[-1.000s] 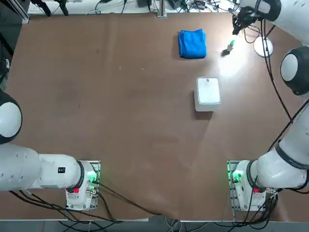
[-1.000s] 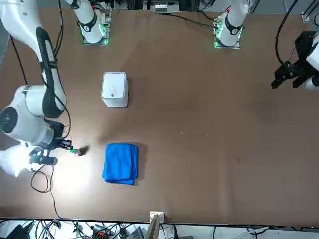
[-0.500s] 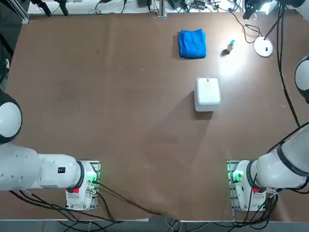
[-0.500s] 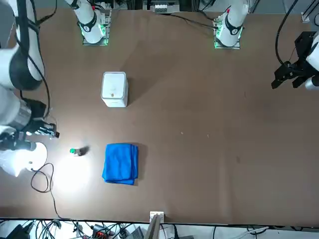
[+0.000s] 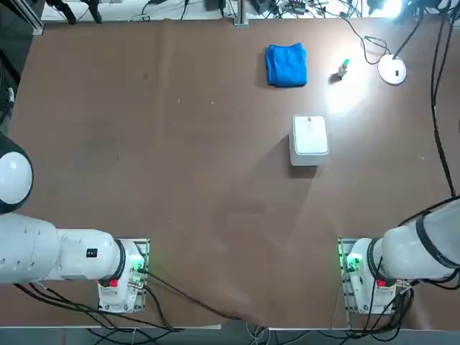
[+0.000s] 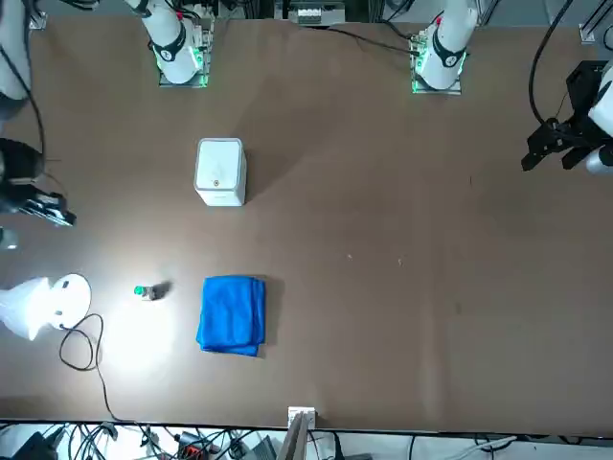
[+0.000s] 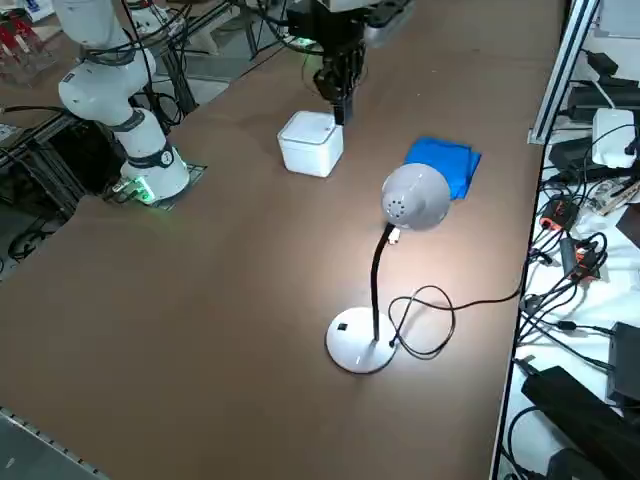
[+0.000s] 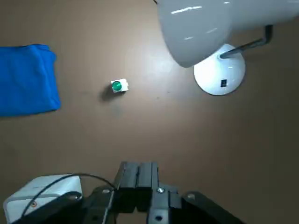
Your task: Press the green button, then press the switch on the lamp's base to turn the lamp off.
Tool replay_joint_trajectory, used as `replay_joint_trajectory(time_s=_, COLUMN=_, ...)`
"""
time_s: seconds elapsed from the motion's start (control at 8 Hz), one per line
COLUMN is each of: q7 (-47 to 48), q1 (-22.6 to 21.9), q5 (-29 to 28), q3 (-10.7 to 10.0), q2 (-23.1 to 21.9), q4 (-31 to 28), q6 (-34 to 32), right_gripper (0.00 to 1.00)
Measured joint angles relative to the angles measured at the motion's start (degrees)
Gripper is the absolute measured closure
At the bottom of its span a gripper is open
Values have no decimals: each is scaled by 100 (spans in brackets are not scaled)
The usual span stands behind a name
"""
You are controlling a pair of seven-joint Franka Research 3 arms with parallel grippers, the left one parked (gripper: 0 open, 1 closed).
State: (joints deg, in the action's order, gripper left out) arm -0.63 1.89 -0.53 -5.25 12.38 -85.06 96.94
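The green button [image 8: 117, 86] stands on the brown table between the blue cloth and the lamp's base [image 8: 219, 74]. The switch [image 8: 223, 83] shows as a small dark mark on that round white disc. The lamp [image 7: 415, 197] is lit and throws a bright patch around the green button [image 5: 343, 67]. My right gripper [image 8: 140, 170] hangs high over the table, shut and empty, well apart from both. In the front view the right gripper [image 6: 59, 217] sits at the table's edge, above the lamp's base [image 6: 69, 287] and the green button [image 6: 142, 291].
A blue cloth [image 5: 286, 65] lies folded beside the button. A white square box [image 5: 310, 136] stands nearer the arms' bases. The lamp's black cord [image 7: 440, 320] loops off the base toward the table's far edge, where cables and power strips [image 7: 590, 250] lie.
My right gripper has lifted from beside the green button and drawn away from it, staying shut. It has left the top view. The lamp stays lit.
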Motion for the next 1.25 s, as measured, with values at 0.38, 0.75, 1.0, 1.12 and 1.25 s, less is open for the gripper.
replay_joint_trajectory(time_s=0.38, q7=-1088, q1=876, q5=-150, q3=-41, q2=38, q4=-351, q6=144, right_gripper=99)
replay_joint_trajectory(time_s=0.75, q7=-1690, q1=1619, q5=-643, q3=-54, q2=615, q4=-714, q6=1000, right_gripper=99)
replay_joint_trajectory(time_s=1.0, q7=-1773, q1=1767, q5=-704, q3=-34, q2=1260, q4=-782, q6=1698, right_gripper=99)
replay_joint_trajectory(time_s=1.12, q7=-1823, q1=1784, q5=-804, q3=-19, q2=1503, q4=-799, q6=2078, right_gripper=99)
replay_joint_trajectory(time_s=1.25, q7=-1827, q1=1783, q5=-874, q3=14, q2=1664, q4=-847, q6=2446, right_gripper=99)
